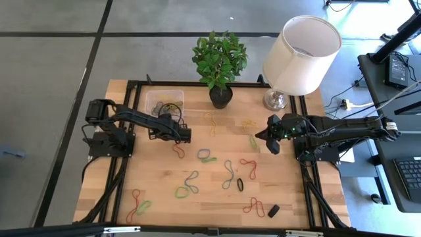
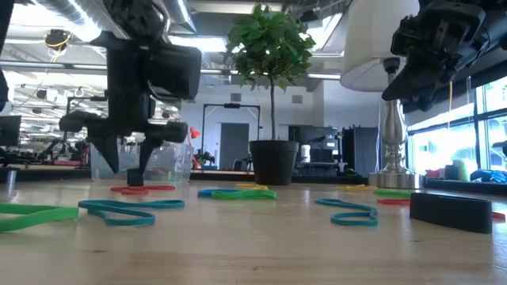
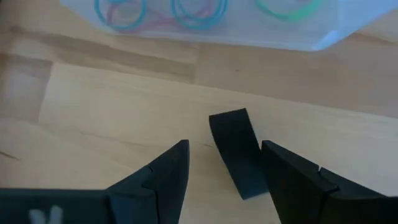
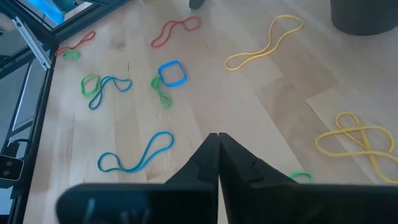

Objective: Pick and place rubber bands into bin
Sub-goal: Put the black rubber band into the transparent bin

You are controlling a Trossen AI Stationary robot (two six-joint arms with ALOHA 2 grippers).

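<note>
Rubber bands lie scattered ahead of both grippers, several already in the bin just beyond the left gripper. Its parted fingers straddle a black band, likely for pinching; the right gripper waits pressed shut, empty

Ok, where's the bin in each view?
High: the bin is at the table's upper left, left of the plant pot.
Low: at left, behind the left gripper.
Left wrist: just ahead of that gripper.
Right wrist: not in it.
Landmark: the plant pot, missing only from the left wrist view.
</note>
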